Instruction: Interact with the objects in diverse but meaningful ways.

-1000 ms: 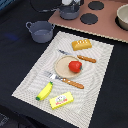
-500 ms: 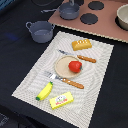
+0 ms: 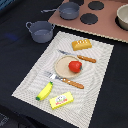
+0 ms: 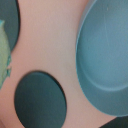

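On the striped placemat (image 3: pixel 30 75) a red tomato (image 3: pixel 75 66) sits on a tan plate (image 3: pixel 62 65). An orange-yellow bread loaf (image 3: pixel 81 44) lies beyond the plate. A green-tipped banana (image 3: pixel 44 91) and a yellow red-labelled box (image 3: pixel 61 101) lie at the mat's near end. One grey-blue pot (image 3: pixel 41 31) stands on the dark table. A second pot (image 3: pixel 69 10) stands on the pink stove top (image 3: pixel 107 25). The wrist view looks straight down on that pot (image 4: pixel 105 55) and a black burner (image 4: pixel 40 102). No gripper fingers show in the exterior view.
Two orange-handled utensils (image 3: pixel 70 81) (image 3: pixel 82 57) lie beside the plate. The stove carries black burner discs (image 3: pixel 89 19) and a beige bowl (image 3: pixel 122 15) at the exterior view's right. A pale green shape (image 4: pixel 4 55) shows at the wrist view's edge.
A pale shape over the stove pot at the exterior view's top edge has slipped out of the picture. The objects lie where they were.
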